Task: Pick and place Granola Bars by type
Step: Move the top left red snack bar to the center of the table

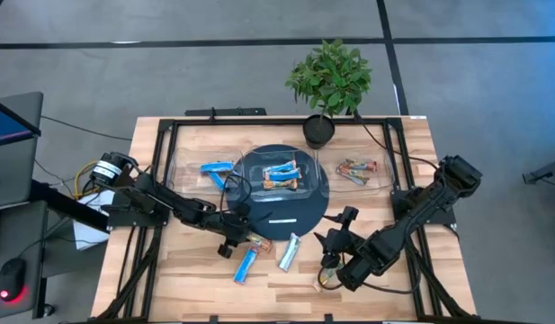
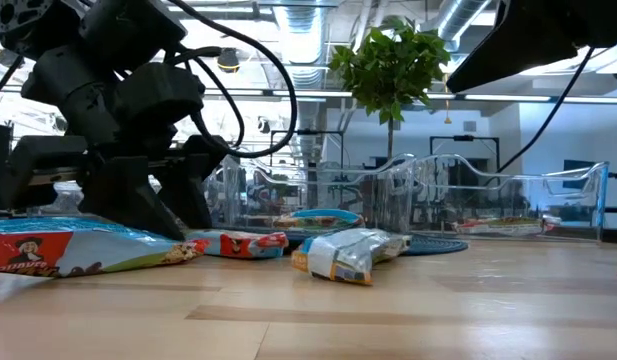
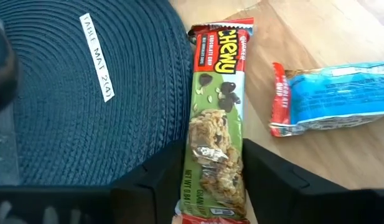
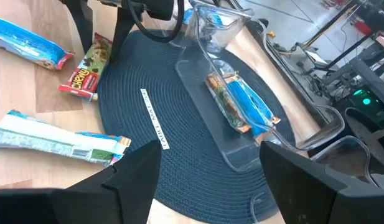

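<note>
A green and red Chewy granola bar (image 3: 218, 118) lies flat on the wood at the edge of the dark round mat (image 3: 86, 124). My left gripper (image 3: 213, 165) is open and low over the bar, one finger on each side of its near half; in the high view it is (image 1: 244, 241). A blue bar (image 1: 246, 265) and a pale silver-green bar (image 1: 289, 252) lie on the table close by. My right gripper (image 4: 210, 177) is open and hovers over the mat's right edge (image 1: 335, 241), touching nothing. My left gripper comes slanting down from the table's left, with its fingers (image 3: 160, 180) along both long sides of the Chewy bar (image 3: 220, 174). I cannot tell whether either finger touches the wrapper. The bar lies flat on the table.
A clear tray (image 1: 281, 175) on the mat holds blue and tan bars. A left tray (image 1: 219, 168) holds blue bars, a right tray (image 1: 356, 171) tan ones. A white label strip (image 3: 96, 57) lies on the mat. A potted plant (image 1: 319, 130) stands at the far edge.
</note>
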`<action>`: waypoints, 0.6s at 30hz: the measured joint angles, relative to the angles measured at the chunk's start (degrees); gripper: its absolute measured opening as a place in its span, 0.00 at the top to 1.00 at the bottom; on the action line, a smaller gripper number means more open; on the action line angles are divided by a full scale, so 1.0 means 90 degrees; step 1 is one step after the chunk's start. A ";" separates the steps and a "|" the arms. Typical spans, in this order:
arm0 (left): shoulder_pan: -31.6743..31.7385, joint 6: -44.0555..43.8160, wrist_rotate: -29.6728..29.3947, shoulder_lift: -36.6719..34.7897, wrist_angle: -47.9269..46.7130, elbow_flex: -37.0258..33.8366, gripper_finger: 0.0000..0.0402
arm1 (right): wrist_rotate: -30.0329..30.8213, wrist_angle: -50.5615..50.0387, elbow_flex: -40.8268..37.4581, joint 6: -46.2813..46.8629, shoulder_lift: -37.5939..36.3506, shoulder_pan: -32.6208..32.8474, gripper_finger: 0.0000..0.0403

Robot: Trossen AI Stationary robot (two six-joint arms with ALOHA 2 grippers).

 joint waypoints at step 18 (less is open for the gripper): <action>-0.0025 0.0249 0.0045 0.0000 0.0174 0.0000 0.76 | -0.0295 0.0000 0.0000 0.0002 0.0000 -0.0192 0.33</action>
